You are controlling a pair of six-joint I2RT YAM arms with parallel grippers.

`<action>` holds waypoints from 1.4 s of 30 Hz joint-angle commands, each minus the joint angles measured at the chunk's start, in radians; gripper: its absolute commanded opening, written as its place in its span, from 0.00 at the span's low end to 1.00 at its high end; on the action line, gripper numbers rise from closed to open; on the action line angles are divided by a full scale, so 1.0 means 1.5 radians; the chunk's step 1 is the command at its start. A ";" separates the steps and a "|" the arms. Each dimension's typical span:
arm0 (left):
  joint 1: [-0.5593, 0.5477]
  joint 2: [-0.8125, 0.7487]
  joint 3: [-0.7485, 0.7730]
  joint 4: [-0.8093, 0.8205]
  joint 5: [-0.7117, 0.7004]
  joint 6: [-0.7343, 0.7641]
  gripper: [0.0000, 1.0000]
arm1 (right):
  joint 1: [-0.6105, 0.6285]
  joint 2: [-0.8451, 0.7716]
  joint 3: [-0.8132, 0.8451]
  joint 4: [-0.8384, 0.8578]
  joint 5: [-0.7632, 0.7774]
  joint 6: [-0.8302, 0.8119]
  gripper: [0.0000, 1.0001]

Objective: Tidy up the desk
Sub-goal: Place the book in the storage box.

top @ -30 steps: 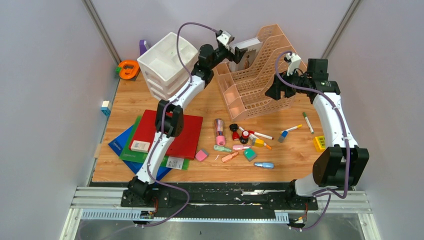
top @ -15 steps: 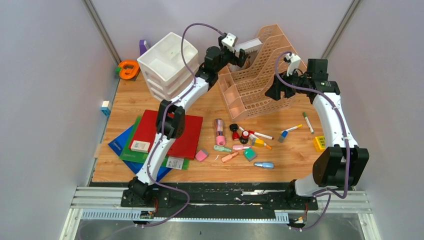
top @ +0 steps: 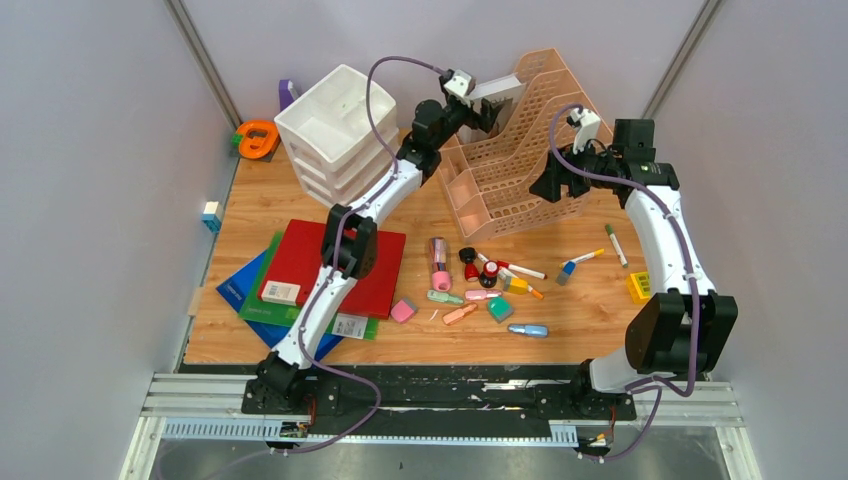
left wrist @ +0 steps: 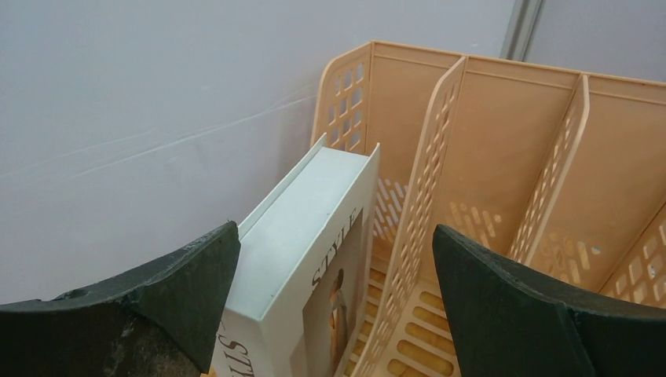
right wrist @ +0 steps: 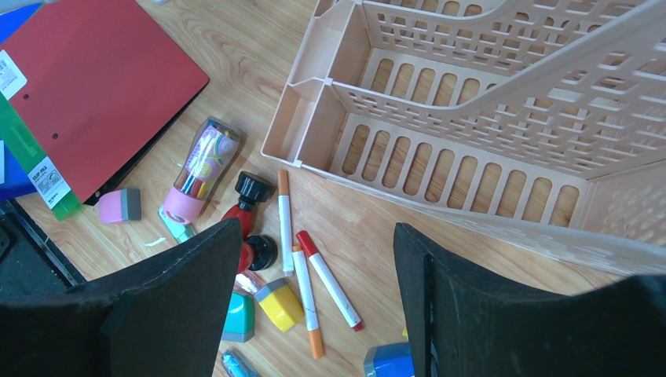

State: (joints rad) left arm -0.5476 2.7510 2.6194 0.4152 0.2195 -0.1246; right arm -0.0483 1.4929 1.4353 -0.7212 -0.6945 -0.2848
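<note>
Jaws gape empty on left gripper (left wrist: 334,232) and right gripper (right wrist: 316,228); the book (left wrist: 302,236) just beside the left's fingertip could snag and tip from the rack (left wrist: 471,157).

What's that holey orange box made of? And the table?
The file rack looks like matte peach plastic: thin moulded walls with rows of slots. The desk shows light wood grain, though it may be printed laminate.

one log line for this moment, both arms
left hand: open above book | book: in file organizer end slot | right hand: open, empty | desk: markers loose
</note>
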 commanded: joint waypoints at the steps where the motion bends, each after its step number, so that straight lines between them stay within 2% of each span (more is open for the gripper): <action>1: -0.001 -0.086 -0.047 0.072 -0.001 0.032 1.00 | 0.003 0.000 0.024 0.011 -0.026 0.008 0.71; 8: 0.001 -0.227 -0.099 -0.024 -0.014 0.126 1.00 | 0.029 0.000 0.036 0.011 0.002 0.007 0.72; 11: 0.001 -0.285 -0.147 -0.083 -0.026 0.176 1.00 | 0.079 0.007 0.036 0.015 0.040 0.003 0.72; 17: 0.001 -0.420 -0.225 -0.337 -0.074 0.275 1.00 | 0.185 0.055 0.038 0.034 0.174 -0.013 0.71; 19: 0.002 -0.495 -0.279 -0.430 -0.106 0.296 1.00 | 0.215 0.081 0.043 0.038 0.209 -0.015 0.69; 22: 0.008 -0.576 -0.397 -0.487 -0.153 0.314 1.00 | 0.242 0.127 0.061 0.040 0.251 -0.004 0.66; 29: 0.047 -0.774 -0.614 -0.593 -0.167 0.298 1.00 | 0.251 0.239 0.107 0.029 0.295 0.009 0.49; 36: 0.079 -0.897 -0.726 -0.703 -0.152 0.314 1.00 | 0.251 0.302 0.114 0.014 0.309 -0.021 0.32; 42: 0.086 -0.950 -0.802 -0.729 -0.150 0.342 1.00 | 0.247 0.315 0.121 -0.010 0.360 -0.112 0.13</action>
State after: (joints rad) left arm -0.4232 1.3785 1.4601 -0.6331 -0.0116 0.3412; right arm 0.3374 1.9606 1.5799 -0.7155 -0.2436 -0.3332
